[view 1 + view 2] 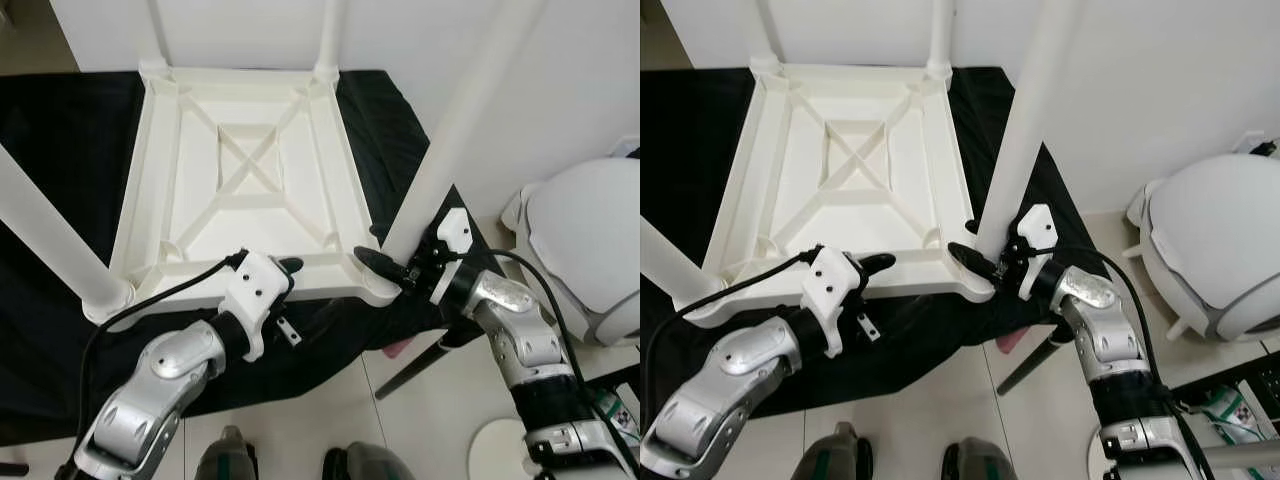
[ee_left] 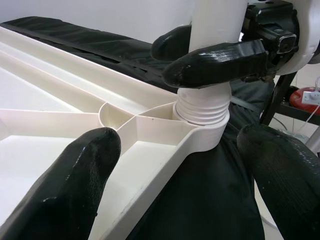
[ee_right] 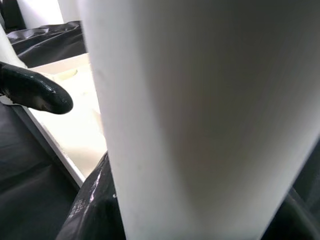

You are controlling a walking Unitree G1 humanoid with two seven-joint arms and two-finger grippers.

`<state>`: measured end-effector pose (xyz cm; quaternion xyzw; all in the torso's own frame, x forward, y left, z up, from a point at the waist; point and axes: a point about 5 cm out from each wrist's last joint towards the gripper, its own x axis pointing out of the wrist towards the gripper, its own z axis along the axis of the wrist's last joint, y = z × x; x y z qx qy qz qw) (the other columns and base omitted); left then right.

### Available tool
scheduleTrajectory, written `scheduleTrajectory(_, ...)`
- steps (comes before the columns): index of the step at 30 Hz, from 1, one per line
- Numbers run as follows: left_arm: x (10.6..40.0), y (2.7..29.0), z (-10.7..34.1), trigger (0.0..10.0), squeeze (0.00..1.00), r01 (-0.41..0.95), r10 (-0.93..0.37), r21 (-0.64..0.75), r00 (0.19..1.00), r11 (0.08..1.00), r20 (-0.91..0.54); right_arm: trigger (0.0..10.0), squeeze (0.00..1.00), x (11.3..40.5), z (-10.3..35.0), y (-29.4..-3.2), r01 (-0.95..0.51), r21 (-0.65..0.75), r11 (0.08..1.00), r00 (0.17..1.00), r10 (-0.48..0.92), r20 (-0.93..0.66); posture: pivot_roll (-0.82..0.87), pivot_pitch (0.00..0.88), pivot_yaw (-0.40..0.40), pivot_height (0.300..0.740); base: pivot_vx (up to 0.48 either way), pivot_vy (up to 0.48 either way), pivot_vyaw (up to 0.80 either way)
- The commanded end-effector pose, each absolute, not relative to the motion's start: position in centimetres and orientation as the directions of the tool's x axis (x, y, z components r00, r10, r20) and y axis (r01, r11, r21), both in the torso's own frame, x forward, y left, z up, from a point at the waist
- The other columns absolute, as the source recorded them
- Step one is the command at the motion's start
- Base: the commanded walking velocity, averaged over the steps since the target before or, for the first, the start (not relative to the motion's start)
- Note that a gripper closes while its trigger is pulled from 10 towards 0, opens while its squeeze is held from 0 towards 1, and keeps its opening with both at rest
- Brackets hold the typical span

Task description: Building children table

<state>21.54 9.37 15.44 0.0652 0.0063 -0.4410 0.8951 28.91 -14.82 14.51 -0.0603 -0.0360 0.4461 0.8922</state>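
Observation:
A white children's table top [image 1: 150,170] lies upside down on a black cloth [image 1: 60,150], its ribbed underside facing up. Its near-right leg [image 1: 455,130] stands tilted in the corner socket, and the threaded base [image 2: 202,107] shows just above the socket. My right gripper [image 1: 385,262] is shut on this leg just above the thread, one finger [image 2: 215,62] on each side. My left gripper [image 1: 290,268] is open at the table's front rim to the left of that corner, with one finger [image 2: 70,185] over the top and the other over the cloth.
Another leg [image 1: 50,240] stands at the near-left corner and two more [image 1: 330,35] at the far corners by the white wall. A rounded white appliance [image 1: 590,240] sits on the floor to the right. A black stand leg [image 1: 420,365] slants below my right arm.

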Motion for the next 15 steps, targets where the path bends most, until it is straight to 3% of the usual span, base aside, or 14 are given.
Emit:
scheduleTrajectory(1, 21.7, 9.2, 15.2, 10.0, 0.00, 0.775, -0.773, 0.125, 0.630, 0.620, -0.072, 0.0, 0.00, 28.7, 13.4, -14.8, -0.756, -0.125, 0.642, 0.652, 0.756, -0.059, 0.00, 0.029, -0.059, 0.740, 0.000, 0.000, 0.00)
scheduleTrajectory(8, 22.4, 8.9, 15.5, 10.0, 0.00, 0.755, -0.757, 0.134, 0.652, 0.642, -0.045, 0.0, 0.00, 29.4, 13.2, -13.5, -0.462, -0.043, 0.886, 0.887, 0.463, -0.002, -0.01, 0.035, -0.059, 0.740, 0.000, 0.000, 0.00)
scheduleTrajectory(15, 22.5, 8.9, 15.8, 10.0, 0.00, 0.753, -0.757, 0.138, 0.653, 0.644, -0.034, 0.0, 0.00, 29.5, 12.8, -13.0, -0.249, 0.017, 0.968, 0.968, 0.249, -0.017, -0.01, 0.040, -0.057, 0.740, 0.000, 0.000, 0.00)
